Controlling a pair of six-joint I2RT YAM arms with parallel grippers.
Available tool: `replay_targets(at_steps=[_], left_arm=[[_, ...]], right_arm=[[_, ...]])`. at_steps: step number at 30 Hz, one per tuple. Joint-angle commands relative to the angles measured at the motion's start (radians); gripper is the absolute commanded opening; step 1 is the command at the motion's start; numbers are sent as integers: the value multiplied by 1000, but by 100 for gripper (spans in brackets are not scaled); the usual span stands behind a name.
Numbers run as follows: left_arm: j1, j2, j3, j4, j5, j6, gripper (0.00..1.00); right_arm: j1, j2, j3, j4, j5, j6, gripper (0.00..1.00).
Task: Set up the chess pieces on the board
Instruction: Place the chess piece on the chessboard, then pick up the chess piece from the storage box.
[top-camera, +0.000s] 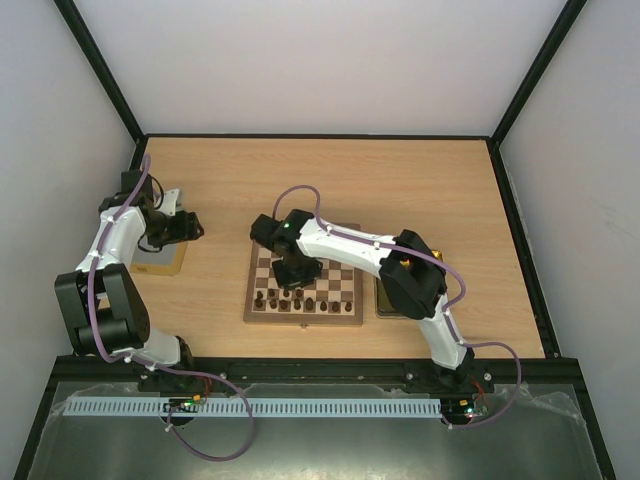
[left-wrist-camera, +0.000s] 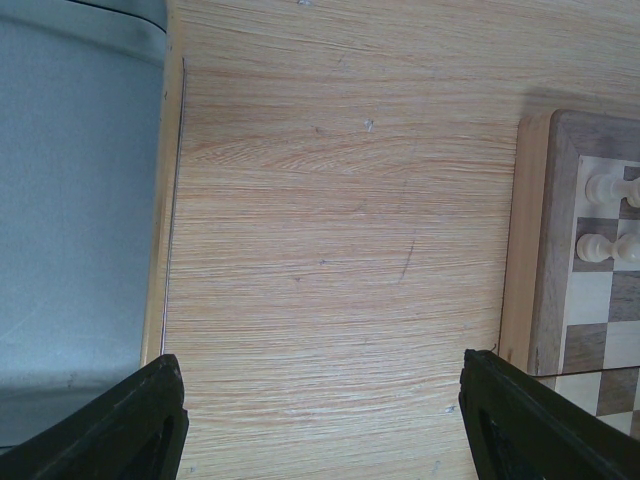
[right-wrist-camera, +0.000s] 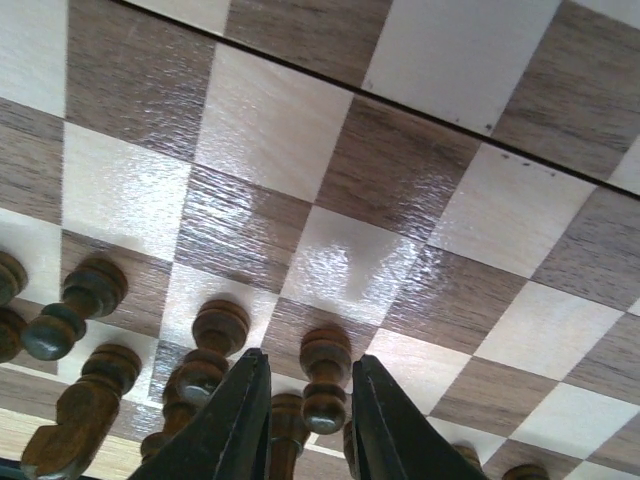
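Observation:
The board (top-camera: 304, 318) lies mid-table with dark chess pieces (top-camera: 300, 300) in its near rows. My right gripper (top-camera: 293, 278) points down over them. In the right wrist view its jaws (right-wrist-camera: 310, 358) stand slightly open on either side of an upright dark pawn (right-wrist-camera: 326, 385), with a small gap on each side. More dark pieces (right-wrist-camera: 215, 335) crowd the squares of the board (right-wrist-camera: 270, 130) to the left. My left gripper (left-wrist-camera: 320, 400) is wide open over bare table, holding nothing. The board's edge (left-wrist-camera: 555, 250) carries pale pawns (left-wrist-camera: 598, 187).
A gold tray (top-camera: 160, 262) lies under my left arm and shows as a grey reflective surface (left-wrist-camera: 80, 230) in the left wrist view. Another gold tray (top-camera: 383, 300) sits right of the board, partly under my right arm. Walls enclose the table.

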Motion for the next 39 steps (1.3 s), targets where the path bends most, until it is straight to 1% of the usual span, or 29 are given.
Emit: replay_targets(at_steps=[1,9,13,16,21,25,27,33,39], left_arm=[[-4,-4,-4,-4,10,-4,75],[-3,2,-1,-5,8,-3,75],[-4,4,-1,-6,9,-3,75],[-4,6,-1,-8,7,-2,75],[-4,14,2,-11,11,0,74],[-3,12,2,-11,10,2,74],[-4,11,0,-11,9,0,74],[-5,7,-3,-11,3,-1,74],[-6,5,-5,-10,-6,-3,74]], right_arm=[[-13,12,21,-57,47,-21,21],[-62,0,54,-86,80,-39,21],[-120,-62,30,-99,111,-36,21],[-211,-166,-52,-95,132,-33,21],[-370,-362,-257,-89,149,-40,21],[-442,-475,-404,-84,178,-40,21],[-474,-527,-480,-65,168,-40,21],[-571,-640,-676,16,93,-40,23],[-620,-673,-781,84,52,-40,24]])
